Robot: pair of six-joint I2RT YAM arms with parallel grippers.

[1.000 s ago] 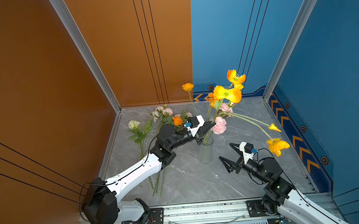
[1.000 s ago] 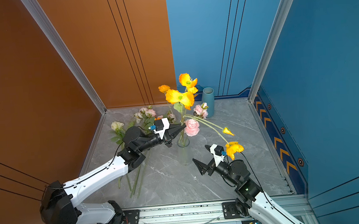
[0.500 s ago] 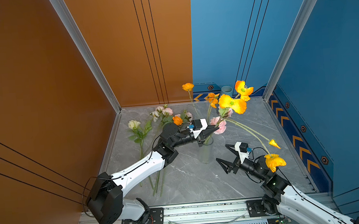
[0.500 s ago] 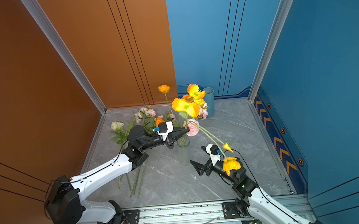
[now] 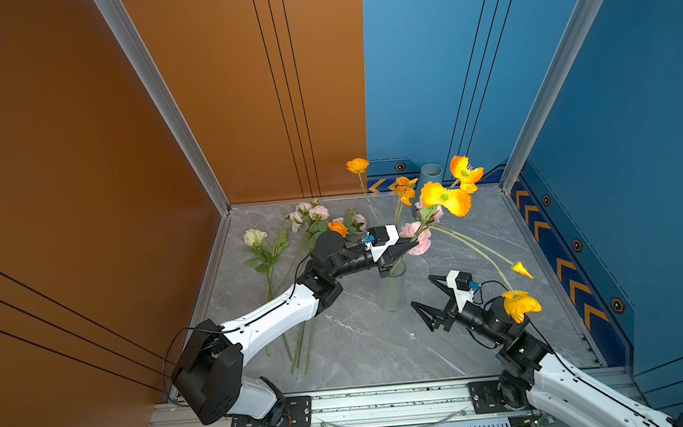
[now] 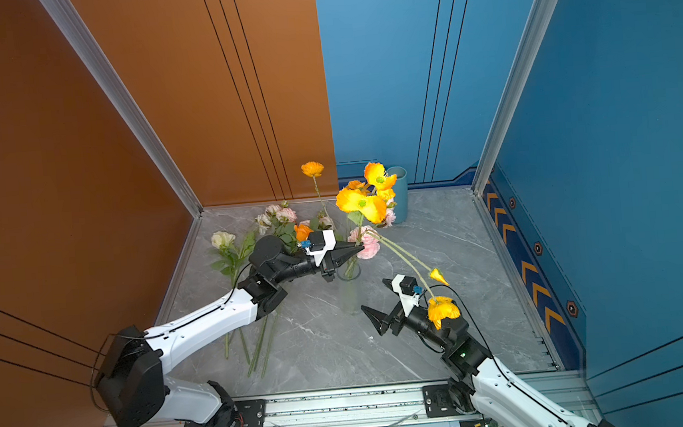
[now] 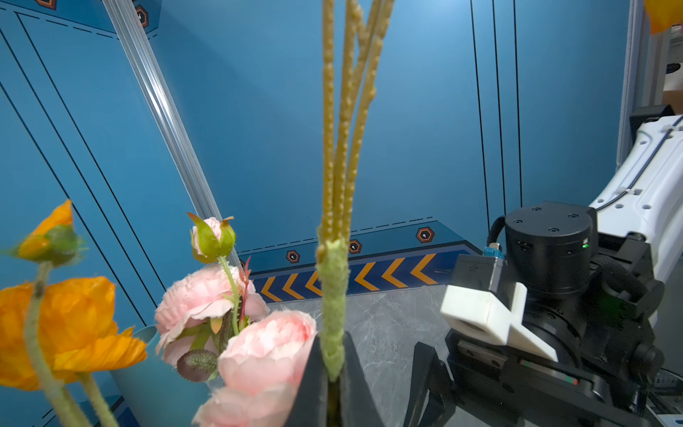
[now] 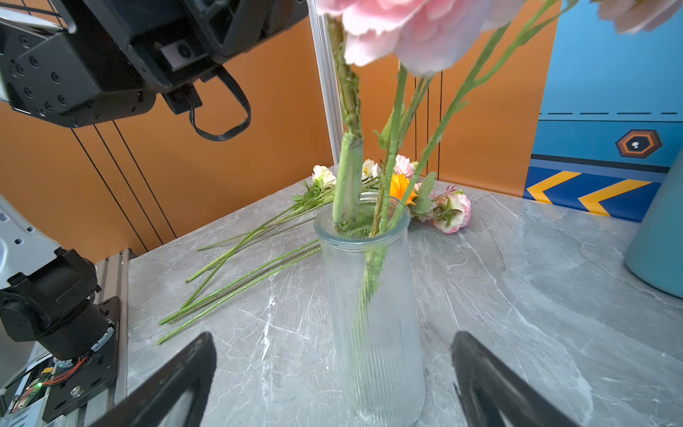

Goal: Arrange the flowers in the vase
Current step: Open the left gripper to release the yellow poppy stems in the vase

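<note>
We clamp a poppy stem (image 7: 333,295) in our left gripper (image 5: 411,244), its foot inside the part-filled vase (image 5: 394,291). Our right gripper (image 5: 421,290) gapes empty, and several flowers (image 5: 311,219) lie on the worktop (image 5: 363,346).

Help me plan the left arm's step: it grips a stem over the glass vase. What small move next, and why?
Probably lower the left gripper a little. It is shut on the thick green stem, whose end looks only just inside the mouth of the glass vase; letting go now might tip it out.

Even bright light, wrist-cam foreground blur
</note>
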